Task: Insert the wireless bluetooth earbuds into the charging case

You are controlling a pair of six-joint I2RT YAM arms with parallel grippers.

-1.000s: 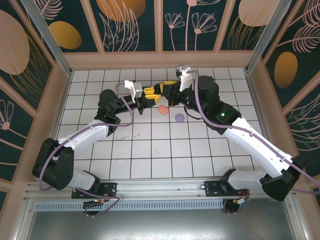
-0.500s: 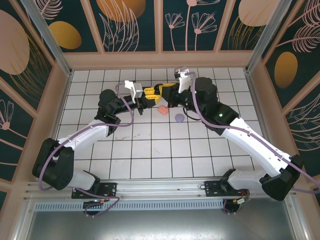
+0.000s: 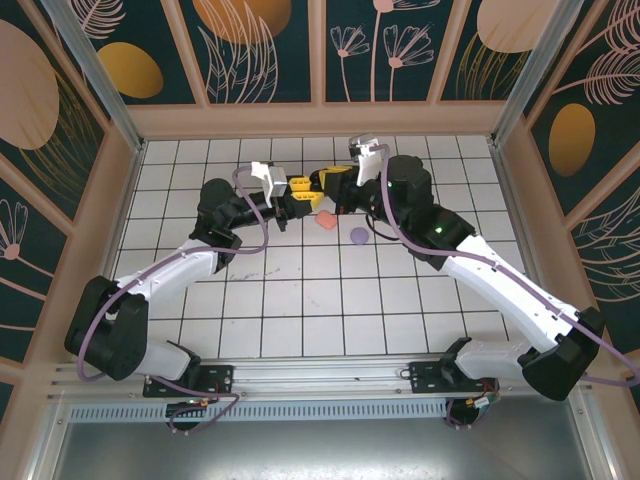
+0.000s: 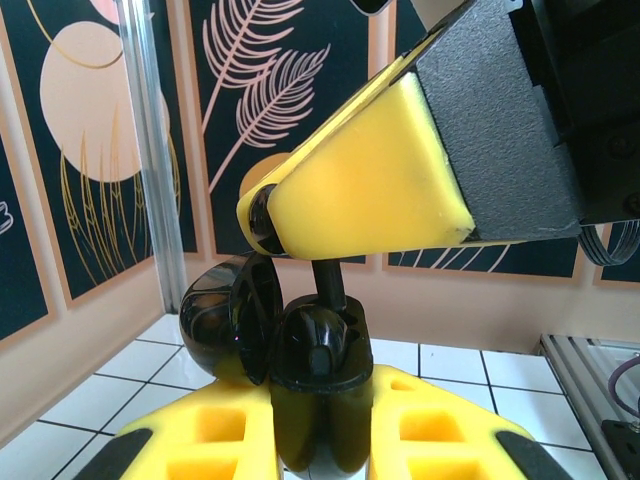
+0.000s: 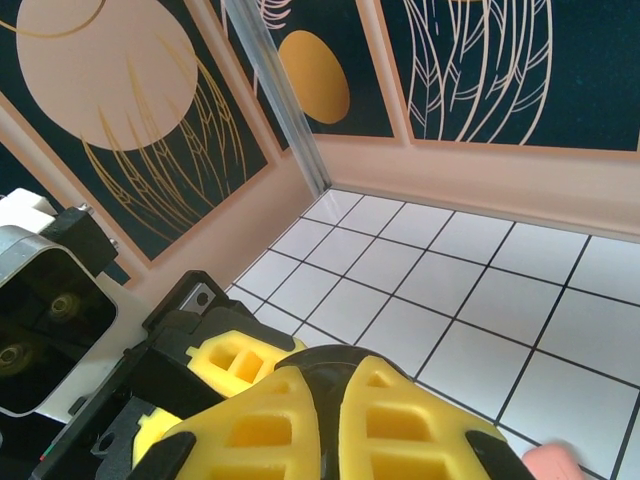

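My left gripper (image 4: pixel 322 415) is shut on a glossy black charging case (image 4: pixel 318 385), held upright between its yellow pads. The case's lid (image 4: pixel 222 320) hangs open to the left. A black earbud (image 4: pixel 330 285) stands with its stem up in the case's mouth, and my right gripper (image 4: pixel 262 215) is shut on the top of that stem from above. Another rounded black earbud (image 4: pixel 320 345) sits in the case beside it. From above, the left gripper (image 3: pixel 300 190) and right gripper (image 3: pixel 330 184) meet tip to tip over the far middle tiles. In the right wrist view the right gripper (image 5: pixel 333 400) pinches something black.
A salmon-pink rounded case (image 3: pixel 324 219) and a lilac one (image 3: pixel 359 236) lie on the white tiled table (image 3: pixel 300 300) just in front of the grippers. The pink case's edge (image 5: pixel 552 462) shows in the right wrist view. Wooden walls (image 3: pixel 320 118) close in the back and sides.
My right gripper has eased slightly left and down toward the left gripper's case. The left arm has held still.
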